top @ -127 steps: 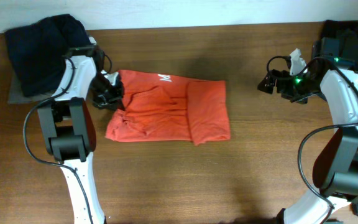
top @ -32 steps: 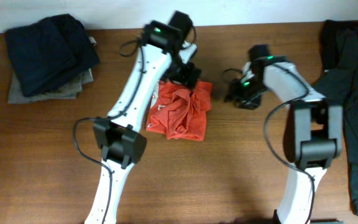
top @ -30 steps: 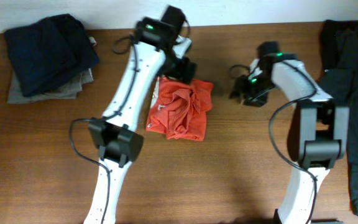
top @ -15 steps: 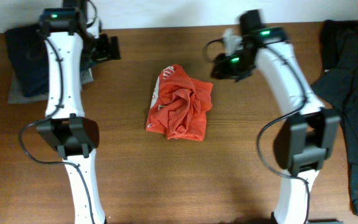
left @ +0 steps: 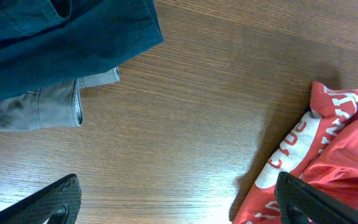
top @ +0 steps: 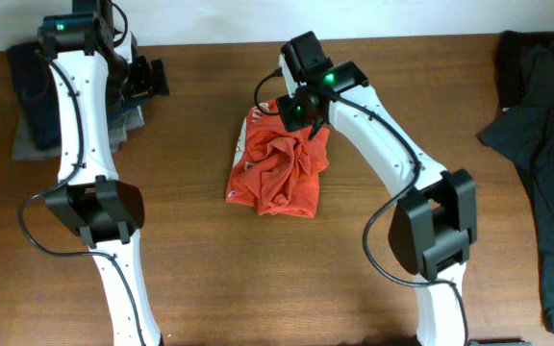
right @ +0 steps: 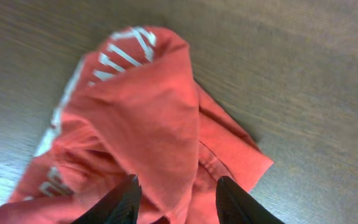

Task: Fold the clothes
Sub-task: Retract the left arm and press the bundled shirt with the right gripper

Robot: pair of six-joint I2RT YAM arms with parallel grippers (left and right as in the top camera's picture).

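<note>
Under R gripper (right: 177, 180): T-shirt (right: 135, 112) fold

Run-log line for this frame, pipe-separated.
left gripper: open, above table beside dark stack | right gripper: partly open, above T-shirt, not gripping | T-shirt: bunched

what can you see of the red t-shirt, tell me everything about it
The red-orange T-shirt looks like soft cotton, with white printed lettering showing along its upper-left edge. It lies crumpled in a rough, wrinkled bundle near the middle of the wooden table, not neatly folded. The right end effector is over its top part, with its fingers still in the air above the fabric. Nothing else is on the shirt.
</note>
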